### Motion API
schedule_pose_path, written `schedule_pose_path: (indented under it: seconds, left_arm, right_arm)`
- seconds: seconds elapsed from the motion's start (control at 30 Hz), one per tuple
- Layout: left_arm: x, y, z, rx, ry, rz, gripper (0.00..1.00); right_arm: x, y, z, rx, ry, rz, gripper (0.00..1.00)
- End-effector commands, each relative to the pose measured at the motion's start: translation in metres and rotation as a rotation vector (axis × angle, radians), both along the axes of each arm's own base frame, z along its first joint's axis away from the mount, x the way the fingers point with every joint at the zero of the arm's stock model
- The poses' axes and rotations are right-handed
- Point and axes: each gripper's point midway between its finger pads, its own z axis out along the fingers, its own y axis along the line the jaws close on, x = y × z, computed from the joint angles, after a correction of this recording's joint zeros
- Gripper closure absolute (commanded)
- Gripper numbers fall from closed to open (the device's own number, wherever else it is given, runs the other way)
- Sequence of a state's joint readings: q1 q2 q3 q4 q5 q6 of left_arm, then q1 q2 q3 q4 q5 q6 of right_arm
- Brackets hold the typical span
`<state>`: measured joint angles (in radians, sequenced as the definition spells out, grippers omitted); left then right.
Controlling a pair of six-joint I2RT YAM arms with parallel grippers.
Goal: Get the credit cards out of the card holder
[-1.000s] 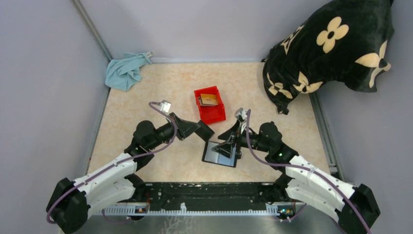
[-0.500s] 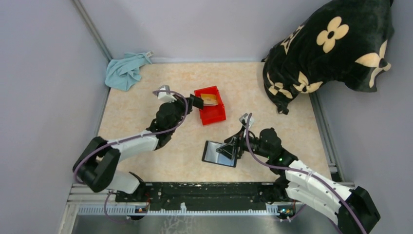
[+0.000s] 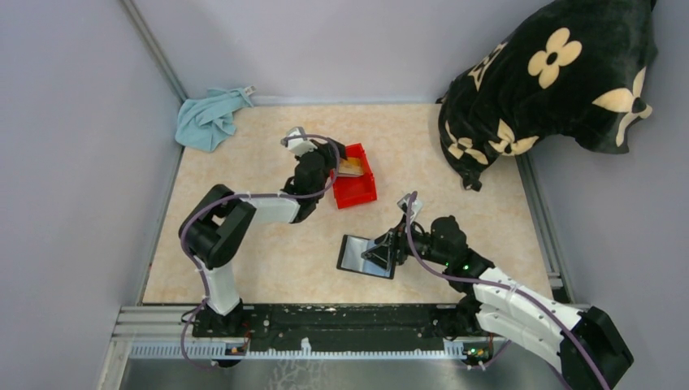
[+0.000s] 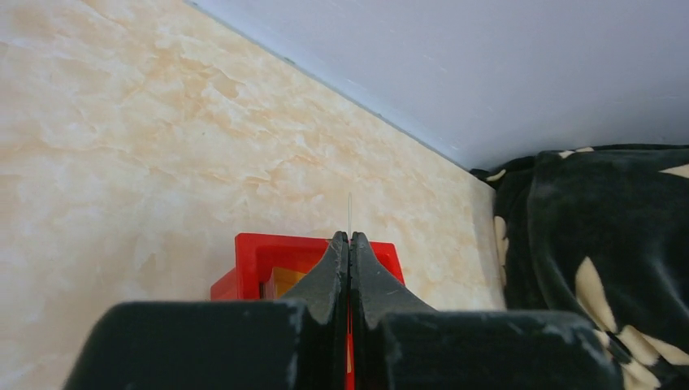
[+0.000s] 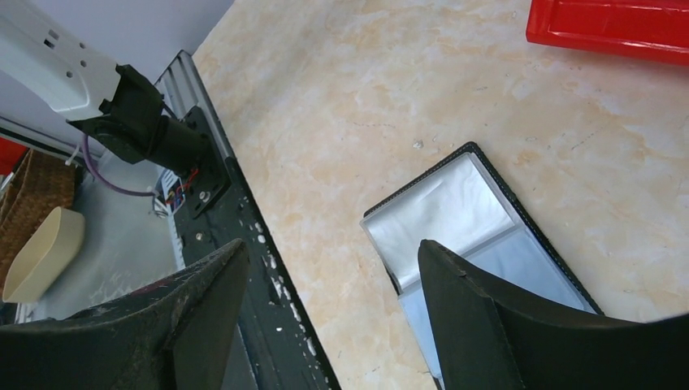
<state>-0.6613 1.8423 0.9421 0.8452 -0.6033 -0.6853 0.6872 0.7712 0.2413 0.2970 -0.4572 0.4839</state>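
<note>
Table top (image 3: 244,244): beige, marbled, matt; light even, shadows soft. Walls (image 3: 73,122): plain pale grey-lilac on the left, far and right sides. Aluminium rail (image 3: 150,49) runs along the left edge to the far-left corner; crumpled light-blue cloth (image 3: 210,118) lies there. Black cushion (image 3: 552,81) with cream flower print at far right, overhanging the table edge. Below the near edge: wicker basket (image 5: 28,199), cream oval dish (image 5: 41,252) just beside it

Card holder (image 3: 367,256), small black-edged wallet, lying open and flat on the table (image 3: 268,260), glossy pale sleeves facing up, credit cards (image 3: 350,166), tan-orange, in the red bin (image 3: 357,192), at 12 o'clock from it, well apart
</note>
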Motion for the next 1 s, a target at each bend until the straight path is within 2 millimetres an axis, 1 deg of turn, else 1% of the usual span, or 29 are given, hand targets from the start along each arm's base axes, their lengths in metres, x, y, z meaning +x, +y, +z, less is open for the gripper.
schedule_pose_path:
  seconds: [0.0,0.1,0.27,0.33,0.4,0.5,0.63,0.97]
  left_arm:
    - [0.010,-0.002,0.008,0.023,-0.052,0.070,1.00]
    - [0.010,-0.009,0.000,0.029,-0.043,0.076,1.00]
    - [0.012,-0.024,-0.024,0.033,-0.008,0.075,1.00]
    - [0.011,-0.029,-0.028,0.031,0.001,0.068,1.00]
    - [0.007,-0.033,-0.028,0.030,0.001,0.058,1.00]
    - [-0.004,-0.038,-0.018,0.046,-0.017,0.062,1.00]
    - [-0.008,-0.041,-0.013,0.084,-0.024,0.075,1.00]
    - [-0.002,-0.041,-0.039,0.086,0.031,0.116,1.00]
  right_arm:
    - [0.004,-0.002,0.010,0.029,-0.033,-0.006,0.24]
    - [0.003,-0.003,0.007,0.015,-0.029,-0.005,0.24]
    - [0.002,-0.004,0.005,0.008,-0.028,-0.002,0.25]
    - [0.003,-0.005,0.004,0.007,-0.026,-0.003,0.25]
    - [0.002,-0.005,0.002,0.006,-0.022,-0.003,0.25]
    - [0.002,-0.006,0.001,0.008,-0.023,-0.002,0.25]
    - [0.001,-0.005,-0.003,0.013,-0.016,0.009,0.25]
    - [-0.002,-0.006,-0.004,0.022,-0.011,0.014,0.26]
